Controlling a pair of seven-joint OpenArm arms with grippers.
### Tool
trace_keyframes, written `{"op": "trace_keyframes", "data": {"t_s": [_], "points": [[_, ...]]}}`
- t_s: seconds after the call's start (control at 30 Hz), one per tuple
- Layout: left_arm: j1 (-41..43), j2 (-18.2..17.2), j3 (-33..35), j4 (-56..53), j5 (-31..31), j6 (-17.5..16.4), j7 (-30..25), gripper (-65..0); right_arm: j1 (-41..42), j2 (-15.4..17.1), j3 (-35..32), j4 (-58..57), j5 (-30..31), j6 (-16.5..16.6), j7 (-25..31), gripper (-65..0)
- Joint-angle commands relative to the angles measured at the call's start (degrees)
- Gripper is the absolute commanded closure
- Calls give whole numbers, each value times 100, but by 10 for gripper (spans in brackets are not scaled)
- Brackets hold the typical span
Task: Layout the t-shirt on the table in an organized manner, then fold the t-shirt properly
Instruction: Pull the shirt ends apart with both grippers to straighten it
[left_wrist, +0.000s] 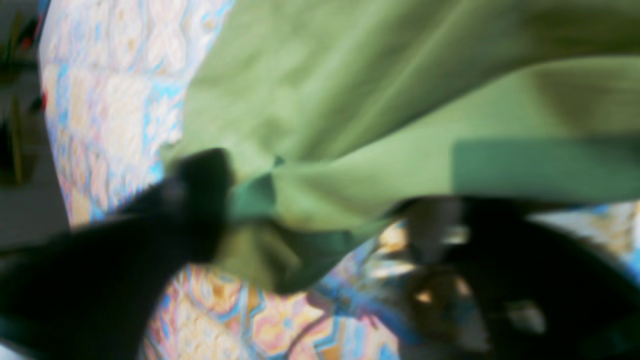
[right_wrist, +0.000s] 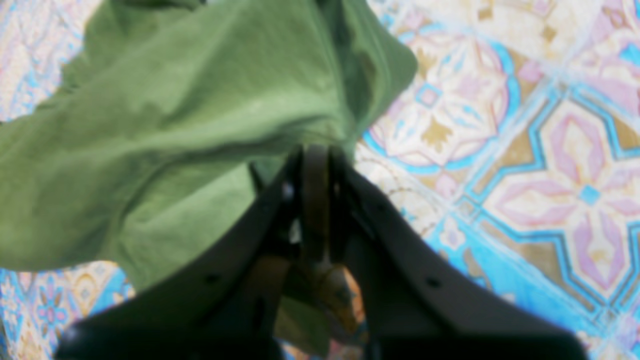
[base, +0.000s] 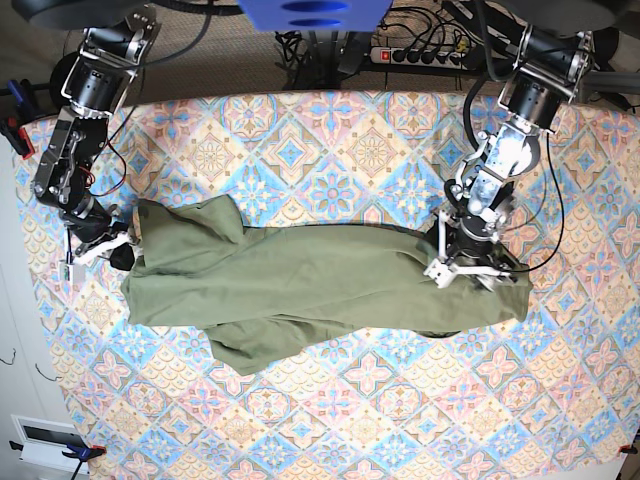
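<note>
The t-shirt (base: 310, 285) lies stretched across the middle of the table (base: 330, 130), spanning from its left edge toward its right edge. The right gripper (right_wrist: 315, 165) — fingers pressed together — pinches a gathered fold of the fabric. The left gripper (base: 462, 262) sits over the opposite end; its wrist view is blurred, but it appears open, closing over bunched cloth.

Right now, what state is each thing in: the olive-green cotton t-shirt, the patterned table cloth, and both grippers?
Olive-green short-sleeved cotton t-shirt: stretched sideways across the table, wrinkled, one flap bunched at the front, not folded.
Table covered in pink, blue and beige tile-patterned cloth: flat, the shirt resting on it.
Left gripper: open, closing over the shirt's edge.
Right gripper: shut on the shirt's opposite edge.
</note>
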Motion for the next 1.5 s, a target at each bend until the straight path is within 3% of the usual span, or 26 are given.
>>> {"op": "trace_keyframes", "data": {"t_s": [0.0,0.07,0.1,0.27,0.43,0.6,0.7,0.8,1.0,1.13,1.2,1.3,1.47], "points": [[-30,-7,120,16,-47,-99,76,-286,107,109,44,120,83,21,101,-11],[-74,-7,102,183,-47,-99,76,-25,116,109,53,120,83,21,101,-11],[-74,-16,32,368,-47,-90,85,0,116,109,53,120,83,21,101,-11],[383,-447,-496,2178,-47,-108,173,0,116,109,53,111,83,21,101,-11],[1025,-1124,-628,4139,-153,-134,1184,0,116,109,53,111,83,21,110,-11],[1139,-1792,-988,4148,-856,-134,1184,0,125,109,26,93,56,21,119,-11],[972,-1792,-1586,3559,-1577,-134,1193,0,125,109,53,102,56,21,127,-11],[58,-1475,-1436,2082,-1928,-134,911,0,125,109,18,84,56,21,127,-11],[-1024,-693,-540,-107,-1383,-99,278,-78,125,109,9,84,56,21,110,-11],[-1191,-166,-540,-925,-874,-73,-126,-218,116,101,-88,111,56,21,101,-11],[-1191,37,-592,-1004,-548,138,-293,-303,116,101,-299,137,74,21,101,-11],[-1191,107,-592,-925,-223,375,-363,-383,72,101,-615,366,56,21,101,-14],[-619,-201,-847,157,-135,411,-346,-388,-209,101,-958,709,56,21,127,-15]]}}
